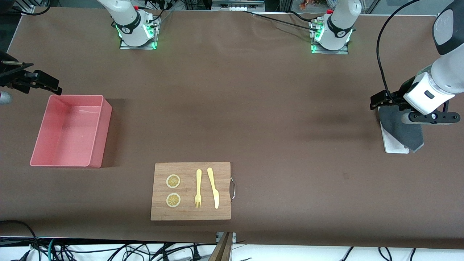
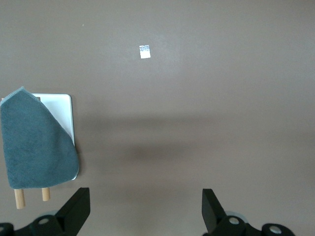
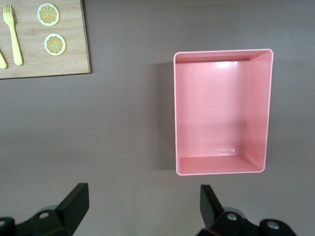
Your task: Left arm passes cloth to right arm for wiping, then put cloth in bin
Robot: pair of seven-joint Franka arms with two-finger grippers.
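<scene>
Cloth [image 1: 402, 127] overhangs white tray [image 1: 393, 145].

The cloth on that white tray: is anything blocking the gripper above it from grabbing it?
Nothing visible does. The cloth lies draped over the white tray, its top bare. The left gripper hangs open above that end of the table. Two small wooden pegs stick out beside the cloth's edge, not on it.

A wide counter [image 1: 232, 108] under a brown covering fills the view; tangled cables [image 1: 108, 250] lie along the white floor at its near edge; even light.
</scene>
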